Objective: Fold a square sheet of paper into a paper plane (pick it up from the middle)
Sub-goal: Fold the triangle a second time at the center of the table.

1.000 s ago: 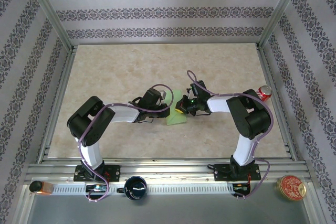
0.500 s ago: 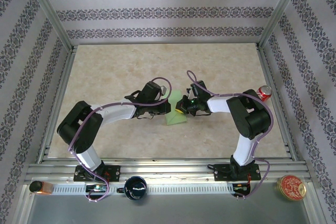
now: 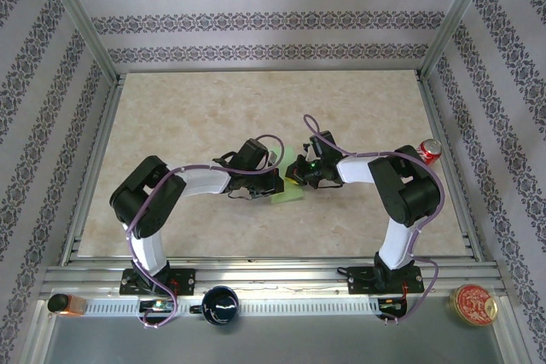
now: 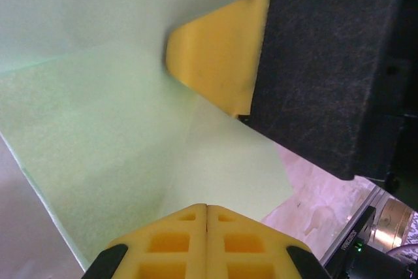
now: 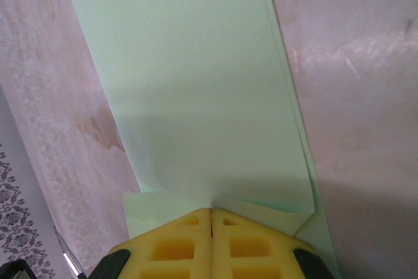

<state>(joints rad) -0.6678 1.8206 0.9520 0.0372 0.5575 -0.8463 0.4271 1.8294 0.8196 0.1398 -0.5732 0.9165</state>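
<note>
Can (image 3: 432, 151) stands well right of paper (image 3: 288, 195) (both arms crowd it).

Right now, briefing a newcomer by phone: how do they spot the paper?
Find the marbled table, then its middle. The folded sheet of paper sits there, pinched by the right gripper; it alone is pale green, unlike the red can.

I've moved my left gripper (image 3: 270, 182) slightly toward the tabletop's near edge. It is now down over the left part of the square sheet of paper (image 3: 293, 193), with its jaws closed together.
</note>
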